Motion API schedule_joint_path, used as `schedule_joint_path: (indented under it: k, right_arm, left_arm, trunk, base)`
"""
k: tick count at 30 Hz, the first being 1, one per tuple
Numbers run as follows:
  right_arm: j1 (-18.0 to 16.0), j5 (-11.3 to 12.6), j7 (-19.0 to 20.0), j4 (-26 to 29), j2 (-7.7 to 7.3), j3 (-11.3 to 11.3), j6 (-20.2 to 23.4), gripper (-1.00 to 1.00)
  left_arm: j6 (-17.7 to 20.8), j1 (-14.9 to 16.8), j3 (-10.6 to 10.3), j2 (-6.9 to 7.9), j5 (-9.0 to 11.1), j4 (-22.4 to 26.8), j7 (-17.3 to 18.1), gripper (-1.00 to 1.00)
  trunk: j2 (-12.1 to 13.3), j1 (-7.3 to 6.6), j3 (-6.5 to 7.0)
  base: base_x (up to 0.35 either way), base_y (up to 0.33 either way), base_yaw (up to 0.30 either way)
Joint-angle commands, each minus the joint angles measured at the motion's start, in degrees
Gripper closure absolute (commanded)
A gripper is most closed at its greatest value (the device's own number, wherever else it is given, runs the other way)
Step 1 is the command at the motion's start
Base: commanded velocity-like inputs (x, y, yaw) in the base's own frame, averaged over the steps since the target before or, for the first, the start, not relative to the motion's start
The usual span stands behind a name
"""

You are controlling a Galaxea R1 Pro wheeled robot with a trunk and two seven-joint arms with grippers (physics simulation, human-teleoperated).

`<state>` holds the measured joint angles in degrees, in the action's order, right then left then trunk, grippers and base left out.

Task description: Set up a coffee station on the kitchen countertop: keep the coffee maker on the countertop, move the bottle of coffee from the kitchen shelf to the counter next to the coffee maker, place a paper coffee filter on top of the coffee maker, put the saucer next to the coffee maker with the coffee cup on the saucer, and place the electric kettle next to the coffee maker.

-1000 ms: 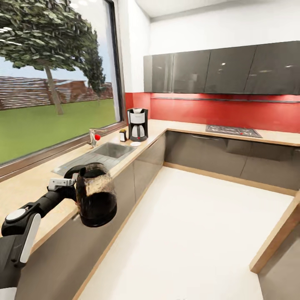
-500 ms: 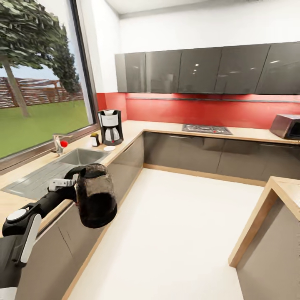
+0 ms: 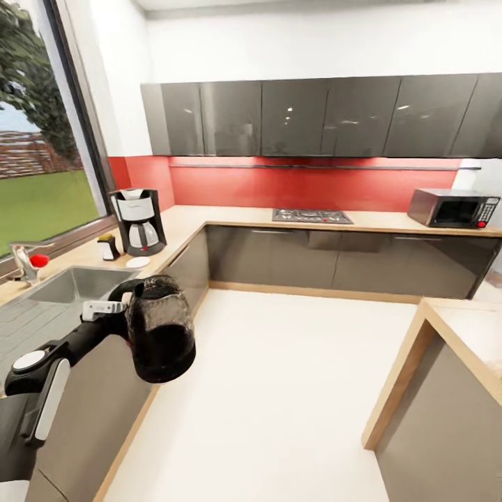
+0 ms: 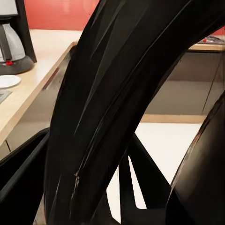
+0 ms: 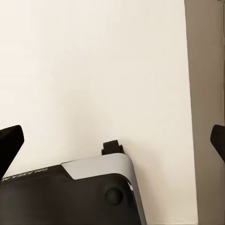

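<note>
Smoky see-through electric kettle (image 3: 162, 338); wood-look kitchen countertop (image 3: 183, 224); glossy cabinets (image 3: 300, 117).

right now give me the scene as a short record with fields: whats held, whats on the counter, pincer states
held: electric kettle, carried by its black handle in the left pincer, off the counter
coffee maker: upright on the kitchen countertop by the window
bottle of coffee: on the counter beside the coffee maker, on its sink side
saucer: on the counter in front of the coffee maker, nothing on it
sink: inset, nearer the robot than the coffee maker
right pincer: open, over pale floor
</note>
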<state>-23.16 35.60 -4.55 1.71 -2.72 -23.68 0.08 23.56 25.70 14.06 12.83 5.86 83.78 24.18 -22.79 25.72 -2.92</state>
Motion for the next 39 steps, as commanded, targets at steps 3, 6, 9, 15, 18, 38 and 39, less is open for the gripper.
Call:
schedule_joint_path:
  k: [3,6,9,15,18,38,39]
  right_arm:
    - [0.0,0.5,-0.2,0.0,0.04,-0.5,0.0,-1.0]
    - [0.0,0.5,-0.2,0.0,0.04,-0.5,0.0,-1.0]
    - [0.0,0.4,-0.2,0.0,0.07,-0.6,0.0,-1.0]
    - [0.0,0.4,0.0,0.0,0.17,-0.7,-0.2,-1.0]
    - [0.0,0.4,0.0,0.0,0.25,-0.7,-0.2,-1.0]
    - [0.0,0.0,0.0,-0.1,0.43,-0.7,-0.2,-1.0]
    - [0.0,0.0,0.0,-0.1,0.43,-0.7,-0.2,-1.0]
  left_arm:
    - [0.6,0.0,0.1,0.01,0.7,0.1,0.1,1.0]
    - [0.6,0.0,0.1,0.01,0.6,0.1,0.1,1.0]
    - [0.5,0.0,0.1,0.01,0.6,0.1,0.1,1.0]
    - [0.6,0.0,0.2,0.01,0.7,0.1,0.1,1.0]
    - [0.6,0.0,0.2,0.01,0.7,0.1,0.1,1.0]
    - [0.5,0.0,0.2,0.01,0.7,0.1,0.1,1.0]
    - [0.5,0.0,0.2,0.01,0.7,0.1,0.1,1.0]
  trunk:
    - [-0.1,0.07,-0.13]
    - [-0.1,0.07,-0.13]
    - [-0.1,0.07,-0.13]
    - [-0.1,0.07,-0.13]
    - [-0.1,0.07,-0.13]
    - [-0.1,0.07,-0.13]
    - [-0.1,0.07,-0.13]
  base:
    - [0.337,0.0,-0.3]
    - [0.337,0.0,-0.278]
    - [0.337,0.0,-0.097]
    - [0.337,0.0,-0.008]
    - [0.337,0.0,0.0]
    - [0.337,0.0,0.0]
    - [0.337,0.0,0.0]
